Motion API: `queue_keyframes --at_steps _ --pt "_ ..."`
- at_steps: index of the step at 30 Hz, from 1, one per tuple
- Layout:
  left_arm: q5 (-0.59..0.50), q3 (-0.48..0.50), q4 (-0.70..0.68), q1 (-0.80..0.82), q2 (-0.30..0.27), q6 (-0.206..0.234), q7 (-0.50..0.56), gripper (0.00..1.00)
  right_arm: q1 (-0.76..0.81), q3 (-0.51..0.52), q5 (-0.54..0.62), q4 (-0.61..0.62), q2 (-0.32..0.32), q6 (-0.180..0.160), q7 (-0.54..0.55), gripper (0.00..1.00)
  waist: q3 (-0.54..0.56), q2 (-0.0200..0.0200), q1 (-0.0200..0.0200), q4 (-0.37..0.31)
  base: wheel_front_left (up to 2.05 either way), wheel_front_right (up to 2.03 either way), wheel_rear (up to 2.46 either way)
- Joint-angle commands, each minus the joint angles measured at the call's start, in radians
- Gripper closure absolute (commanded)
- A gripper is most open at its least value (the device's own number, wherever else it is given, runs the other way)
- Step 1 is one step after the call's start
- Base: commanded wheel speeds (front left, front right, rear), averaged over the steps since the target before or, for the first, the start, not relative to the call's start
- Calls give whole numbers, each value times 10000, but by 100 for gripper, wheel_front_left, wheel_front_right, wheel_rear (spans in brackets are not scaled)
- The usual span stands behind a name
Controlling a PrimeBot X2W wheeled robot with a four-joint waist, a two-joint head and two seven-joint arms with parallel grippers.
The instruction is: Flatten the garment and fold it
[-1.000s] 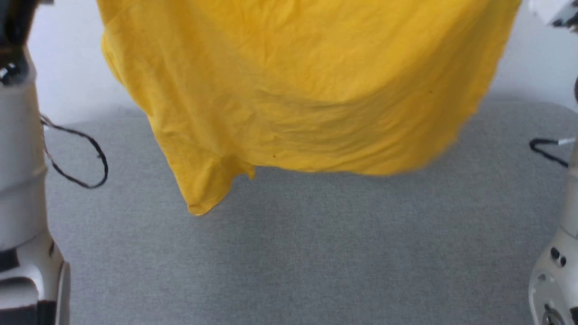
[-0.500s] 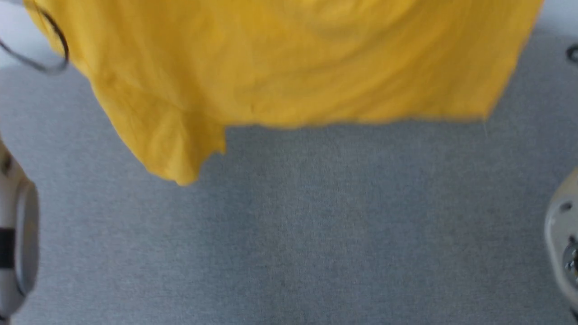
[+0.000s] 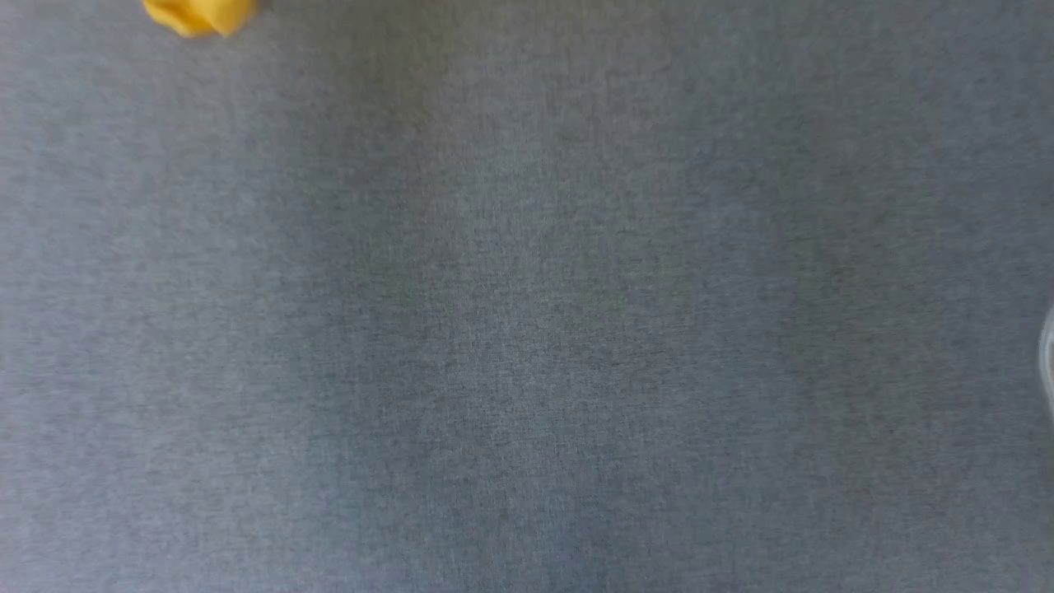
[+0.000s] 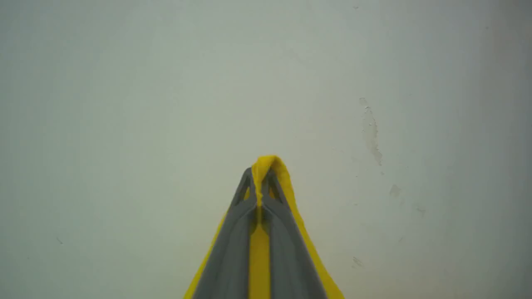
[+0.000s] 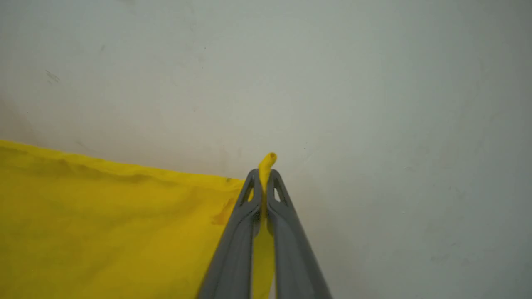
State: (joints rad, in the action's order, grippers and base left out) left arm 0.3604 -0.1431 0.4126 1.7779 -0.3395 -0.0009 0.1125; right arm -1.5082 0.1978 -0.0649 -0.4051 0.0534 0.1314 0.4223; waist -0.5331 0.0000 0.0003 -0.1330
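My left gripper (image 4: pixel 260 176) is pinched tight on the garment (image 4: pixel 259 249), with a yellow fold poking past its tips and running down between the fingers. My right gripper (image 5: pixel 262 178) is clamped on another edge, and the garment spreads away from it in a taut sheet. A pale wall (image 5: pixel 374 83) stands behind the garment. A grey fabric surface (image 3: pixel 527 329) lies below it. The blurred yellow scrap at that surface's far left is probably the garment's lowest corner.

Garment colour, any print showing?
Plain bright yellow garment, no print visible; clearest in right wrist view.
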Motion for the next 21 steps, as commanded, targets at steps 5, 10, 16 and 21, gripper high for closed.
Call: queue_keyframes --at_steps 5,10,16,21 --pt "19 -200 79 -402 -260 -523 -641 100 131 -35 305 -60 -31 -7 -325 100 -1465 0 -3 264 0 0 0" --pt "285 -187 -362 -1542 -512 -792 -1009 100 635 -486 137 132 62 -7 -424 100 -1424 0 -3 550 0 0 0" --pt "693 -195 -1851 -3865 -920 -988 -1191 100 2013 -1216 -942 1086 654 -7 -345 100 -769 0 -3 916 0 0 0" --pt "1014 -147 -3894 -6668 -1267 -818 -828 100 4198 -1263 -1932 2659 1240 -7 49 100 58 0 -3 1163 0 0 0"
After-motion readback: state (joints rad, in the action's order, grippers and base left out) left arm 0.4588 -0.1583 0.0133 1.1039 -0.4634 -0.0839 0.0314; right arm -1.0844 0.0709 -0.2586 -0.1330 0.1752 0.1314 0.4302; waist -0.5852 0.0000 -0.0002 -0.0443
